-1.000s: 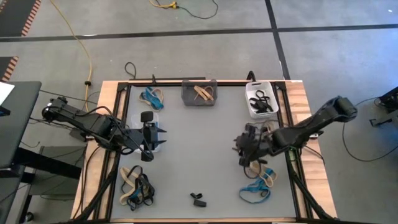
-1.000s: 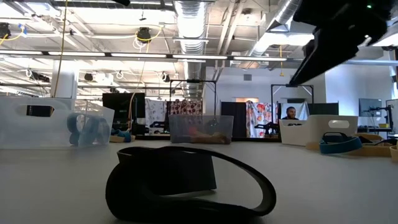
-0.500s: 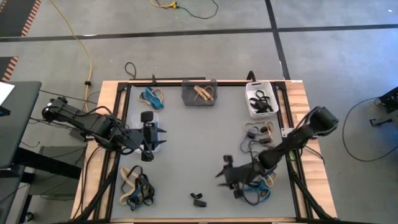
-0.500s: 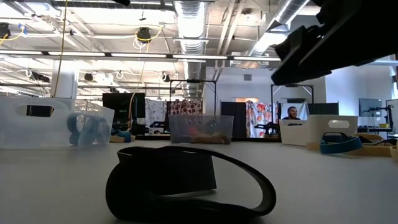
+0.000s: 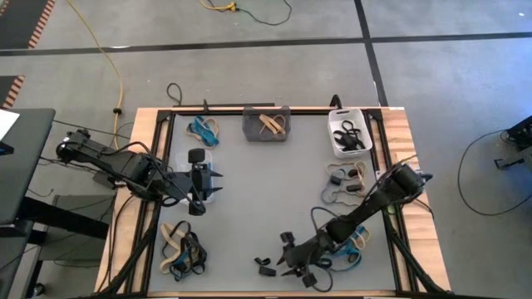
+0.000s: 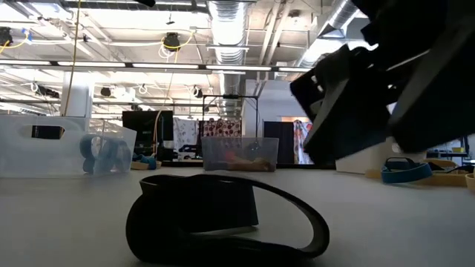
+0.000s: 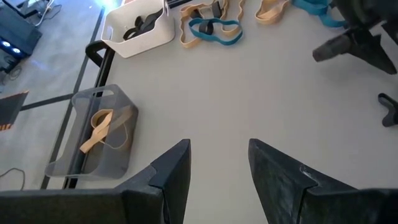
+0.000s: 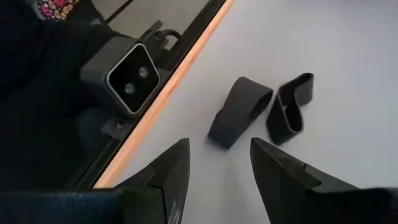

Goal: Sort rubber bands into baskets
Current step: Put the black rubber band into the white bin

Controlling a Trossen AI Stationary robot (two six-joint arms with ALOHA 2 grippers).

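Two black rubber bands (image 8: 239, 113) (image 8: 290, 109) lie side by side near the table's front edge (image 5: 264, 266), one looming large in the low view (image 6: 223, 215). My right gripper (image 8: 219, 144) hangs open just to their right (image 5: 285, 257), slanting down at them and touching nothing. My left gripper (image 5: 212, 180) waits open at the left, over the table. The clear basket (image 5: 204, 129) holds blue bands, the dark grey basket (image 5: 266, 123) tan ones, and the white basket (image 5: 348, 134) black ones.
Loose piles of tan, black and blue bands lie at the front left (image 5: 180, 251), at the right (image 5: 345, 178) and under my right arm (image 5: 353, 245). A small camera (image 8: 127, 74) sits on the front rail close to the black bands.
My right gripper has swept from the right side toward the table's near edge and leftward, sinking and tipping into a forward slant, until it hangs beside the black bands. Its fingers have stayed open. The bands have not moved.
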